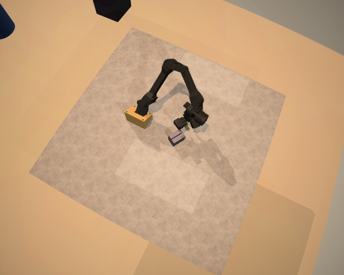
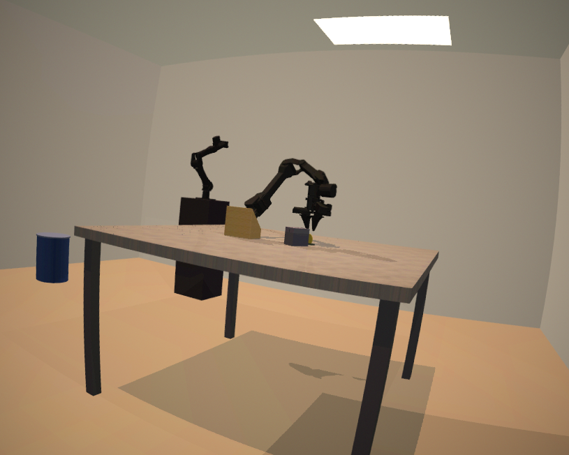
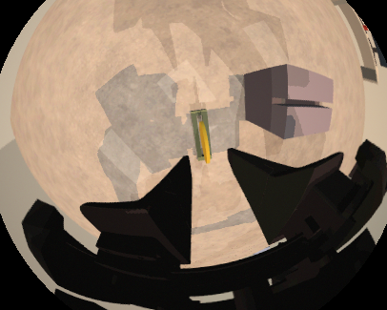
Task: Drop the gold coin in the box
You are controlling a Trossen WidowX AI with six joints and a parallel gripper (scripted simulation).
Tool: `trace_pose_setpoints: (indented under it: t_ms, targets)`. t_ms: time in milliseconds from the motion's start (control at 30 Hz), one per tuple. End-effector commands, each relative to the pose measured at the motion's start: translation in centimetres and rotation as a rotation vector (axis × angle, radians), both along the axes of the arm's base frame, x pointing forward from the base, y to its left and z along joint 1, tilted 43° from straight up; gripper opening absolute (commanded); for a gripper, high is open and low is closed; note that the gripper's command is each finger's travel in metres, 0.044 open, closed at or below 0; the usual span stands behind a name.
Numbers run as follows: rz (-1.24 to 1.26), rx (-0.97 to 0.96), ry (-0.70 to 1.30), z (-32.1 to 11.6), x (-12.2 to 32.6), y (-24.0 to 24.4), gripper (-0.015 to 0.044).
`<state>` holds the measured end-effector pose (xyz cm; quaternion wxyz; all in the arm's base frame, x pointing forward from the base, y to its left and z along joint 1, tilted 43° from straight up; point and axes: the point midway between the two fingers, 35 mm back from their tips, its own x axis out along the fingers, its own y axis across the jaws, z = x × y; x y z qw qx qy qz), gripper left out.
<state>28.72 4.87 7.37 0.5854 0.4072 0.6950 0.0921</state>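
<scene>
Wrist view showed the gripper nearest, its fingers partly apart with nothing between them, poised above the coin. That coin stood on edge in the dark-green holder, near the middle of the table, well in from every edge. It looked stiff, thin, light and probably slippery, so I judged the flat faces above the holder's rim the place to pinch. Beyond, just beside the holder, sat the grey box, lid closed, slot visible; its contents could not be seen.
</scene>
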Motion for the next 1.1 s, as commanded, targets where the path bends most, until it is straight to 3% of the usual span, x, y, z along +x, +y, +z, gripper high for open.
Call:
trace_pose_setpoints:
  t_ms: [0, 1000, 1067]
  targets:
    - [-0.002, 0.005, 0.006, -0.5, -0.2, 0.5, 0.0161]
    - [-0.002, 0.008, 0.006, -3.8, -0.2, 3.6, 0.0161]
    - [-0.002, 0.008, 0.006, -3.8, -0.2, 3.6, 0.0108]
